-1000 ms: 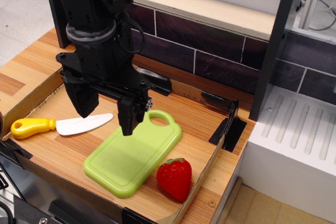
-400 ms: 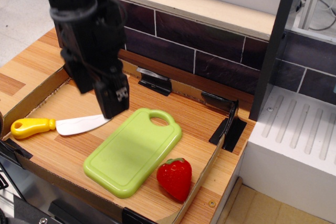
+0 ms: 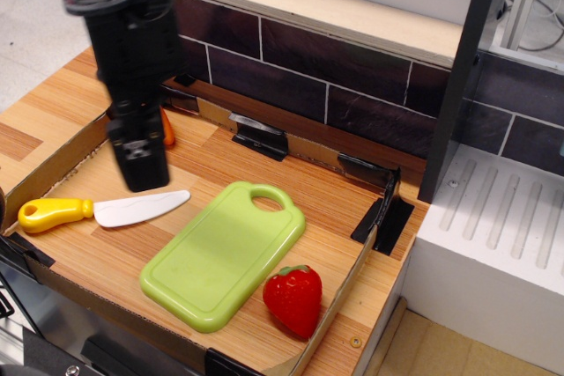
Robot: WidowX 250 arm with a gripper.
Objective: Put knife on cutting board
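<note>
The knife (image 3: 101,210) lies flat on the tray floor at the left, with its yellow handle (image 3: 53,213) to the left and its white blade (image 3: 141,208) pointing right. The light green cutting board (image 3: 225,257) lies to the right of it with nothing on it, its handle hole at the far end. My black gripper (image 3: 143,184) hangs over the blade's far edge, a little above it. It is turned so that one finger hides the other. It holds nothing.
A red strawberry (image 3: 293,298) sits at the board's right front corner. A small orange thing (image 3: 167,129) shows behind the gripper. A low cardboard wall (image 3: 53,158) rims the tray. A dark brick wall (image 3: 352,72) stands behind, and a white block (image 3: 493,253) stands on the right.
The gripper has moved left, from over the board's far end to above the knife's blade, and has turned about its axis. Knife, board and strawberry have not moved.
</note>
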